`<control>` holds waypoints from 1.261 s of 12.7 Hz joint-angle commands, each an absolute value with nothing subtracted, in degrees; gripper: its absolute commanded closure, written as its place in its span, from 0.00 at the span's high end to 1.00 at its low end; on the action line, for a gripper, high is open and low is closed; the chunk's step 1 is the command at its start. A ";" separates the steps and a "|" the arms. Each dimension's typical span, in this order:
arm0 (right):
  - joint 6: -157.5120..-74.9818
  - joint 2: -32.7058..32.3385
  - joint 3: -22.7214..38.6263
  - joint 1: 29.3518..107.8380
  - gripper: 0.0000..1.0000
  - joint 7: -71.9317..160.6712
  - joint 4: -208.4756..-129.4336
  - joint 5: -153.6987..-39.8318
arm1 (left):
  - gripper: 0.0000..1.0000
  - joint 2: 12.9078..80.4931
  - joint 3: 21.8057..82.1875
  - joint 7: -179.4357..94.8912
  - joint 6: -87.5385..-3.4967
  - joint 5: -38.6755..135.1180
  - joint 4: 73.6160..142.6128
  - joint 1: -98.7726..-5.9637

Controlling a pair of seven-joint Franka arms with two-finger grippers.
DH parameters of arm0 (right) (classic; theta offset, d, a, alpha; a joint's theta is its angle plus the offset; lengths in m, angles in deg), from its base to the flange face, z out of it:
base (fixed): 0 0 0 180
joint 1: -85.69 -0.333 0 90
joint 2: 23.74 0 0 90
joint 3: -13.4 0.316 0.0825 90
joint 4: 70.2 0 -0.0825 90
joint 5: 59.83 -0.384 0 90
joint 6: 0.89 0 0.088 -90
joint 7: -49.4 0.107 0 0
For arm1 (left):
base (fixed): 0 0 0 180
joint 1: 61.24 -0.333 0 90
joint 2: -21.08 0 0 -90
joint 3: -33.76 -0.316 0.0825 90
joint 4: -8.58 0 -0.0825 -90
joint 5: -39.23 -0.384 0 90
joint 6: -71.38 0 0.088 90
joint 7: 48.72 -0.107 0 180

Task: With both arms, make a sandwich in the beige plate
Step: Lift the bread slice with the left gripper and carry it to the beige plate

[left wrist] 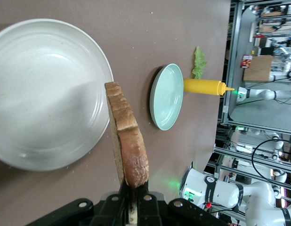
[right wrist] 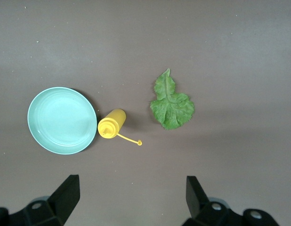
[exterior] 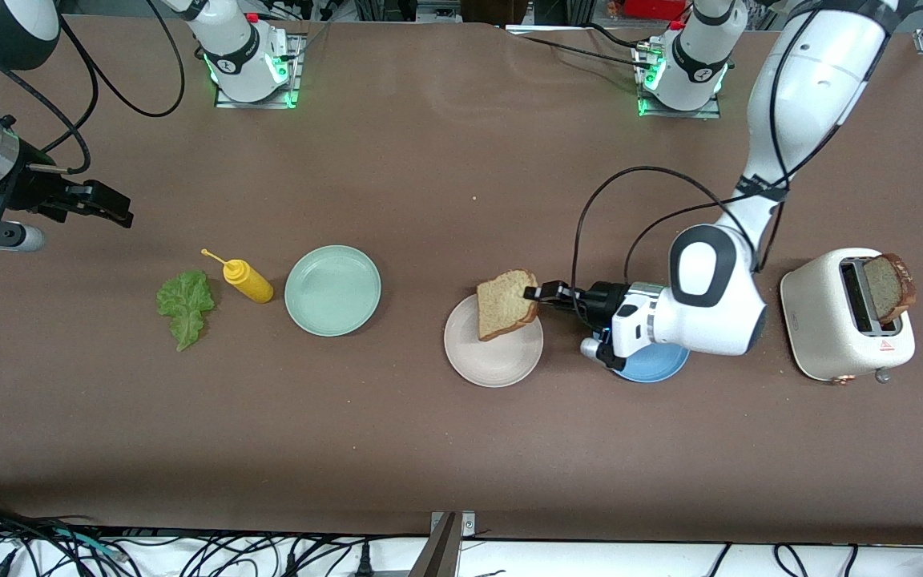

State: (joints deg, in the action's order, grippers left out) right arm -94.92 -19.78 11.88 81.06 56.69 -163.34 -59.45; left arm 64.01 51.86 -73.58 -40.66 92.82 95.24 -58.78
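My left gripper (exterior: 532, 295) is shut on the crust edge of a brown bread slice (exterior: 504, 304), which hangs tilted over the beige plate (exterior: 493, 365). In the left wrist view the bread slice (left wrist: 129, 141) stands edge-on from the left gripper (left wrist: 131, 188), beside the rim of the bare beige plate (left wrist: 42, 94). A second slice (exterior: 890, 287) sticks up out of the toaster (exterior: 838, 320). The green lettuce leaf (exterior: 185, 304) lies flat on the table toward the right arm's end. My right gripper (exterior: 113, 208) waits open and holds nothing, high over the table, with the lettuce leaf (right wrist: 171, 103) below it.
A mint-green plate (exterior: 332, 290) and a yellow squeeze bottle (exterior: 247, 280) standing upright sit between the lettuce and the beige plate. A blue plate (exterior: 654, 369) lies partly hidden under the left arm's wrist. The toaster stands at the left arm's end.
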 commanded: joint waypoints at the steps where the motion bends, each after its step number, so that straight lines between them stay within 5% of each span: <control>1: -95.20 -19.96 11.82 81.03 1.00 55.99 -163.45 -60.01 | 0.00 67.21 51.60 -80.08 -42.69 95.92 93.04 -58.61; 9: -95.28 -19.87 11.82 81.03 1.00 55.91 -163.45 -60.01 | 0.00 73.55 51.51 -88.97 -43.49 102.07 89.53 -57.46; 11: -95.28 -19.96 11.82 81.03 1.00 55.99 -163.45 -60.01 | 0.98 73.72 51.43 -89.41 -43.49 101.72 89.53 -57.55; 16: -95.37 -19.87 11.82 81.03 1.00 55.99 -163.45 -60.01 | 1.00 72.15 49.41 -95.92 -43.49 96.65 89.61 -57.82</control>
State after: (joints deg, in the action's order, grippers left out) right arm -94.94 -19.73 11.88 81.06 56.69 -163.34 -59.45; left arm 72.79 50.63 -94.09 -43.52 99.23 90.56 -58.09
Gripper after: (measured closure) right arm 0.000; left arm 0.330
